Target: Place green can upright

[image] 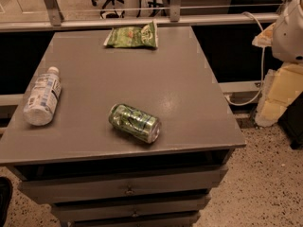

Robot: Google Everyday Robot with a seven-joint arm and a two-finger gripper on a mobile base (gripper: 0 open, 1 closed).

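Note:
The green can (135,122) lies on its side near the front middle of the grey table top (165,74). It is shiny green with pale markings, and one silver end faces the front right. Nothing touches it. My gripper is open at the right edge. A white rounded part of my arm (289,30) shows at the upper right edge, well off the table and away from the can.
A clear plastic bottle (42,96) with a white cap lies on its side at the table's left edge. A flat green snack bag (132,36) lies at the back. Drawers (128,190) are below the front edge. My yellowish gripper fingers and a cable are to the right of the table.

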